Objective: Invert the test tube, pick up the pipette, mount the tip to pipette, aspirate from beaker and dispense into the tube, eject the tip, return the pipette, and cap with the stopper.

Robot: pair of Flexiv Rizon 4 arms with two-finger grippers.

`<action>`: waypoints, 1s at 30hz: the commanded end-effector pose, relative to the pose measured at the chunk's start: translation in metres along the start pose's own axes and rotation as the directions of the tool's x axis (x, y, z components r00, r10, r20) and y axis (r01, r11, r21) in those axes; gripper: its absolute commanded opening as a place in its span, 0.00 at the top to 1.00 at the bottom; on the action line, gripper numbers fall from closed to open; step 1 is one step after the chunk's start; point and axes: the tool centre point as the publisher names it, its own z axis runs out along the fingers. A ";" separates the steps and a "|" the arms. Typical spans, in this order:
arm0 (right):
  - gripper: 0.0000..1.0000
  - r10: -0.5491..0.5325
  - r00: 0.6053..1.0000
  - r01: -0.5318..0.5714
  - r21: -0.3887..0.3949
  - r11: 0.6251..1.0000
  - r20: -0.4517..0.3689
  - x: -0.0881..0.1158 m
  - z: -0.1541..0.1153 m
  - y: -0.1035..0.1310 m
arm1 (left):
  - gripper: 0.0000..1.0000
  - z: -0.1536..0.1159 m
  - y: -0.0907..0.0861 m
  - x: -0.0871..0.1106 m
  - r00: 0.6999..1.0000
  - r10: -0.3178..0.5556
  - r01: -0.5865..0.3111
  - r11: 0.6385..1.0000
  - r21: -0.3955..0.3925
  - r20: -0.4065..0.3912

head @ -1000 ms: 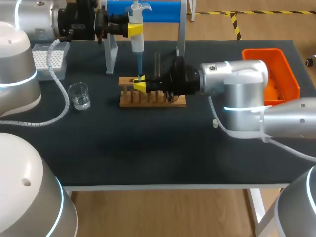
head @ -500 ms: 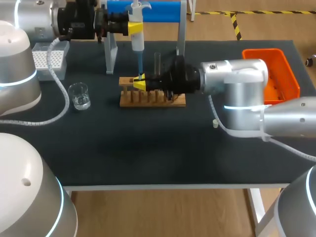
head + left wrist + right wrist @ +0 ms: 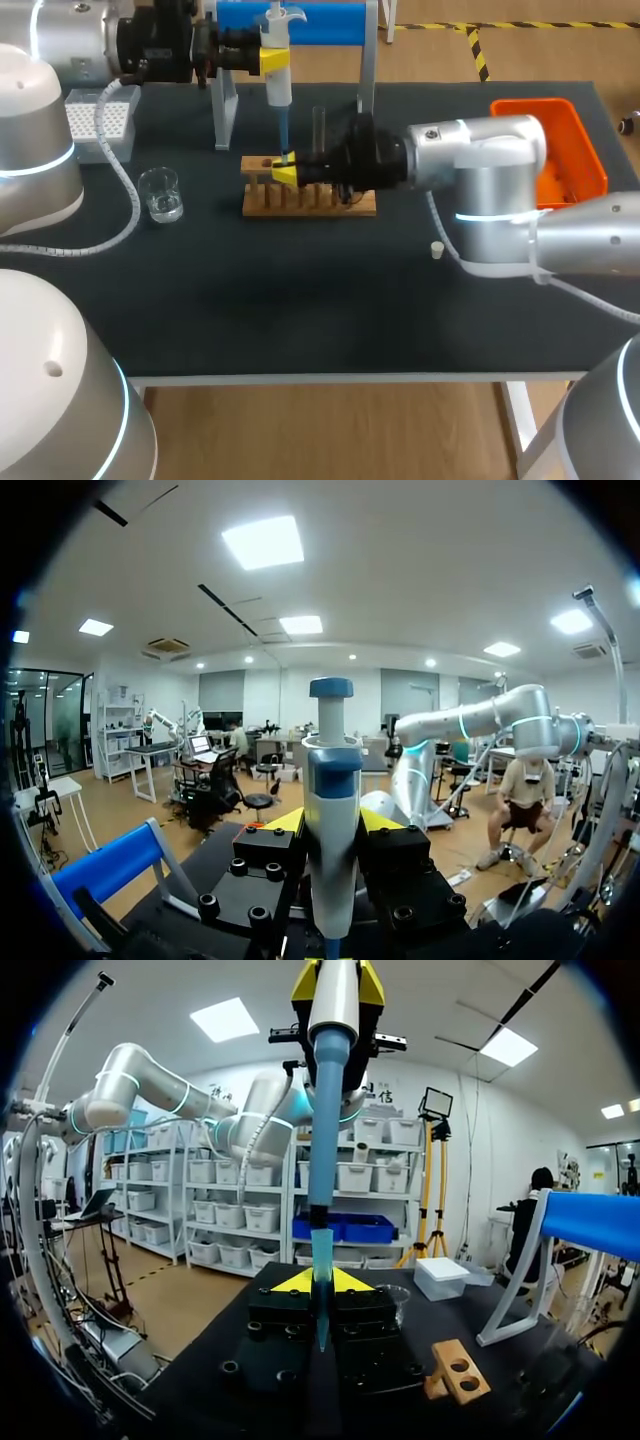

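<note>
Your left gripper [image 3: 333,825] clamped the pipette [image 3: 330,760] upright, its yellow pads [image 3: 385,822] half hidden behind it. The blue tip [image 3: 322,1150] hung down to your right gripper [image 3: 320,1282] at the rack [image 3: 312,203]; that one gripped the tip.

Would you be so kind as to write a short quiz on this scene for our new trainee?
1. True or false: the left gripper holds the pipette upright above the wooden rack.
2. Where does the beaker stand? A: on the table, on the rack's left-arm side. B: on the floor. C: on the rack.
3. Which gripper is at the lower end of the pipette's blue tip?
Key: 1 true; 2 A; 3 the right gripper.
</note>
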 end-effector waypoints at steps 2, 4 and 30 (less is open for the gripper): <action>1.00 0.006 1.000 -0.006 0.010 1.000 0.001 -0.001 -0.002 -0.002 | 1.00 0.000 0.000 0.000 1.000 0.002 -0.002 1.000 0.002 0.001; 1.00 0.009 1.000 -0.009 0.012 1.000 0.002 -0.001 -0.002 -0.002 | 1.00 0.000 0.000 0.000 1.000 0.002 -0.002 1.000 0.002 0.001; 1.00 -0.002 1.000 0.002 -0.007 1.000 -0.005 -0.001 0.002 0.006 | 1.00 0.000 0.000 0.000 1.000 0.002 -0.002 1.000 0.002 0.001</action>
